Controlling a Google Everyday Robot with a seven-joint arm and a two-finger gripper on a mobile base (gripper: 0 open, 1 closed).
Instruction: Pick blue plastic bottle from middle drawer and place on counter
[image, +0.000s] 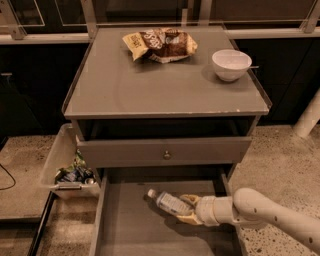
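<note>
The small see-through pale-blue plastic bottle (169, 202) is on its side just off the floor of the wide shallow grey middle drawer (127, 227), which is pulled out at the bottom of the cabinet. The bottle sits in the drawer's right half. Its long axis runs aslant, with the white cap pointing to about 10 o'clock and the base to about 4 o'clock.

The gripper (182, 208) is down inside the drawer at the bottle's base end, having entered from 3 o'clock on a pale, rounded arm (270, 215). Its tan fingers (191, 200) sit one on each side of the lower body, at about 1 and 7 o'clock across the bottle's width. They look closed on it, square to the long axis. The cap end sticks out free toward 10 o'clock.

The bottle looks caught, and it is a little off the drawer floor, so the lift has begun. The grip sits toward the base, so the cap end may droop.

The broad flat grey tabletop (150, 92) lies toward 12 o'clock. Between it and the bottle is a closed grey drawer panel with a small round knob (165, 151). The lift must clear this panel. On the tabletop a crumpled brown-and-yellow snack bag (161, 45) lies at the back and a white bowl (231, 64) at the right.
</note>
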